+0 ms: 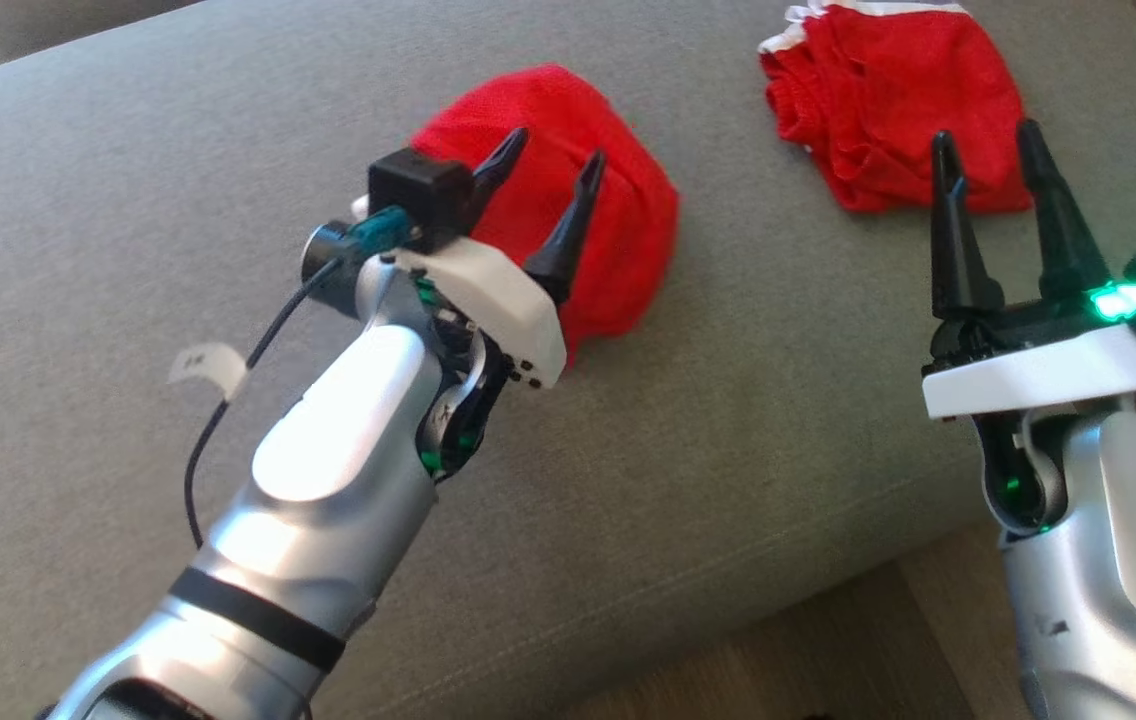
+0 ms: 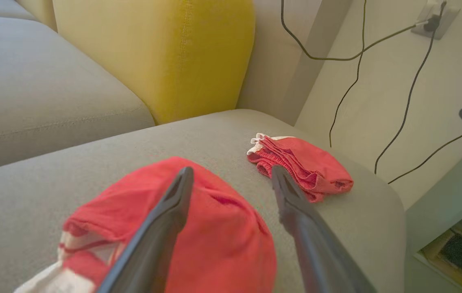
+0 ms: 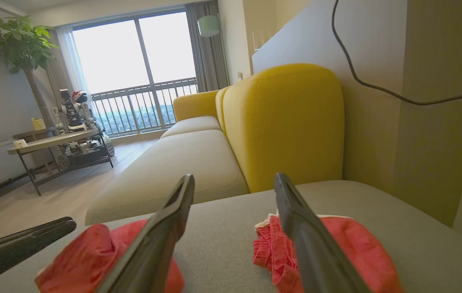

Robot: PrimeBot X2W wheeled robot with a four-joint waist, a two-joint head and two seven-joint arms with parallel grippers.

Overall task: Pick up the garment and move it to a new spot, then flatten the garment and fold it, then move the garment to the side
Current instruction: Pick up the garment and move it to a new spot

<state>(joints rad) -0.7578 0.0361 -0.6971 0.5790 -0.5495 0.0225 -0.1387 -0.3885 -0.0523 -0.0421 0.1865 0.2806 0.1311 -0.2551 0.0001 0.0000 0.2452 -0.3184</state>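
Observation:
Two red garments lie on the grey sofa cushion [image 1: 728, 420]. One is a compact rounded bundle [image 1: 618, 230] in the middle, showing white trim at its near end in the left wrist view [image 2: 214, 236]. My left gripper [image 1: 558, 147] hovers open just above it, fingers apart over the cloth [image 2: 232, 170], holding nothing. The other red garment [image 1: 878, 90], with a white edge, sits bunched at the far right [image 2: 308, 167]. My right gripper [image 1: 986, 134] stands open just in front of it, its fingertips over the near edge [image 3: 234, 178], empty.
The cushion's front edge drops to the wooden floor [image 1: 828, 650] at the lower right. A yellow backrest [image 2: 153, 53] rises behind the cushion. Black cables [image 2: 377, 40] hang down the wall to the right. More grey seat [image 3: 182, 162] stretches away to the left.

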